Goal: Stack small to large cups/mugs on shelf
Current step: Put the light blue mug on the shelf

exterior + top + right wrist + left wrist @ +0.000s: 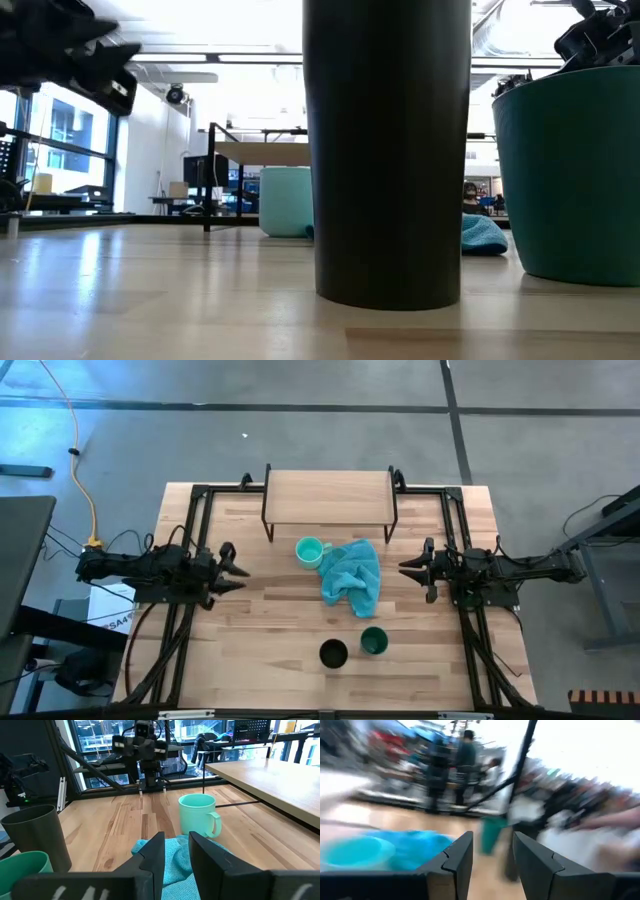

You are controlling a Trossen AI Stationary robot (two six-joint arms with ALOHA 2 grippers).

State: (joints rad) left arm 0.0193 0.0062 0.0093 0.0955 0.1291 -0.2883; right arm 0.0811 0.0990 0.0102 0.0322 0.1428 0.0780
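The light turquoise mug (311,550) stands upright on the table just in front of the shelf (328,498); it also shows in the right wrist view (198,815). The black cup (333,654) and the dark green cup (374,641) stand side by side near the table's near edge. My left gripper (240,571) is open above the table's left side. My right gripper (405,568) is open at the right side, facing the teal cloth (351,576). Neither gripper touches anything.
The crumpled teal cloth lies mid-table, right of the mug and touching it. Black frame rails (190,540) run along both table sides. The shelf top (270,775) is bare. People stand in the room beyond the table (465,760).
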